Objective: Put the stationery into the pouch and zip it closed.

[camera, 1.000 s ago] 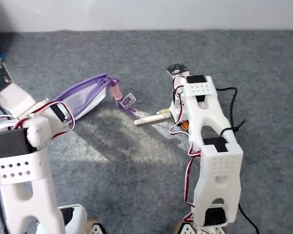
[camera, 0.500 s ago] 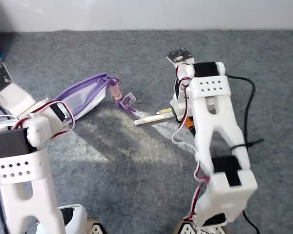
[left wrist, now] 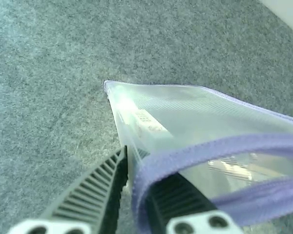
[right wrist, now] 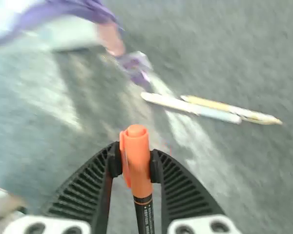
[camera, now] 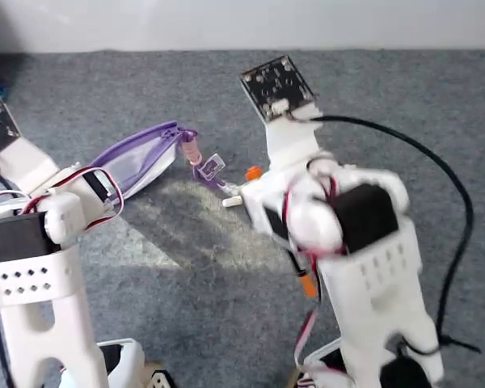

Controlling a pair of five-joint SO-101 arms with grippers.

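The clear pouch (camera: 137,159) with purple zip trim lies at the left, its mouth facing the middle. My left gripper (camera: 105,190) is shut on its near edge; in the left wrist view the fingers (left wrist: 100,187) pinch the pouch (left wrist: 185,122) beside the purple trim. My right gripper (right wrist: 135,156) is shut on an orange-capped pen (right wrist: 136,161), held above the mat to the right of the pouch mouth. In the high view the orange cap (camera: 253,172) sticks out of the right gripper (camera: 257,187). A white pen (right wrist: 190,108) and a yellow pen (right wrist: 229,111) lie on the mat beyond it.
A pink zip charm (camera: 193,150) and a clear tag (camera: 212,167) trail from the pouch mouth. The grey felt mat (camera: 404,105) covers the table to a white wall at the back. The raised right arm (camera: 347,242) hides most of the two loose pens; one white tip (camera: 231,200) shows.
The right arm has risen and swung left toward the pouch mouth, carrying the orange-capped pen up off the mat. The left arm and the pouch have stayed put.
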